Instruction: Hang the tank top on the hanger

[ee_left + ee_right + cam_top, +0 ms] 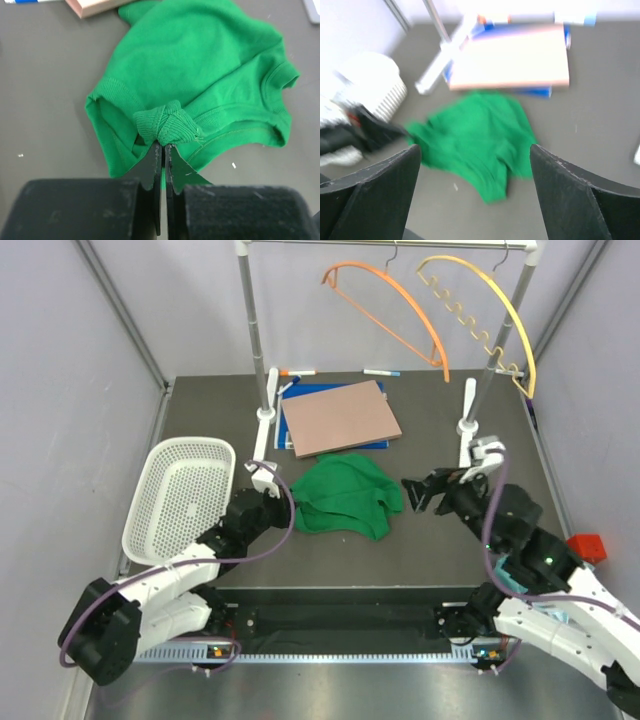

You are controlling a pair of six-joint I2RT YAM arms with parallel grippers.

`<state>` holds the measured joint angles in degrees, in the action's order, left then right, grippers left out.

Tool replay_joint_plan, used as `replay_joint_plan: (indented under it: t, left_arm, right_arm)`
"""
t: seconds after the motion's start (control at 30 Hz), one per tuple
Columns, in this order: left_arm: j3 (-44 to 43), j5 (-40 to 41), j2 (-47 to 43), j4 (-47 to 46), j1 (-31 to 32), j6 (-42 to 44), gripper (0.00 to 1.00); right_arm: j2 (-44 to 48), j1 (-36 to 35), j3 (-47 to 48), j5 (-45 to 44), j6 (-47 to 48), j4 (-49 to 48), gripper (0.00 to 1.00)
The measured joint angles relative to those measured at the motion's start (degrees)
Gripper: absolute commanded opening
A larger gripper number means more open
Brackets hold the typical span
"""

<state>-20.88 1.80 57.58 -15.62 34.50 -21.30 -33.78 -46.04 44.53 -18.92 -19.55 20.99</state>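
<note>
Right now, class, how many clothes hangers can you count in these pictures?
2. The orange hanger hangs on the rail at the back of the table. The yellow hanger, with a wavy bar, hangs just right of it. None looks hidden.

Overhead plus two wrist views.
Top looks down from behind the arms; both wrist cameras share the tank top [345, 495], left closest.

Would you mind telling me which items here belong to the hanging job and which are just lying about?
Job: tank top, pinched in the left gripper; orange hanger; open right gripper.
Lying about: white basket, yellow hanger, brown board, red block.
</note>
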Motion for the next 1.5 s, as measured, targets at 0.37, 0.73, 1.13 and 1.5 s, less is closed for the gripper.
replay_joint_plan:
  t: [0.37, 0.73, 1.13, 1.5]
  left_arm:
    - [1.6, -0.7, -0.6, -0.6, 0.0, 0.0, 0.0]
    - [1.6, -0.7, -3.5, -0.6, 0.0, 0.0, 0.0]
    - [1.7, -0.7, -5.0, -0.5, 0.0, 0.0, 0.0]
    - [1.8, -0.7, -5.4, -0.1, 0.0, 0.0, 0.0]
  right_arm:
    - [-14.1, 0.6, 24.1, -8.5, 12.4, -0.4, 0.93]
    - [-27.1, 5.2, 42.8, -10.1, 26.3, -4.5, 0.98]
    - [-40.3, 23.9, 51.3, 10.6, 29.4, -5.2, 0.97]
    - [-46.7, 30.0, 52.0, 25.6, 29.0, -5.0, 0.86]
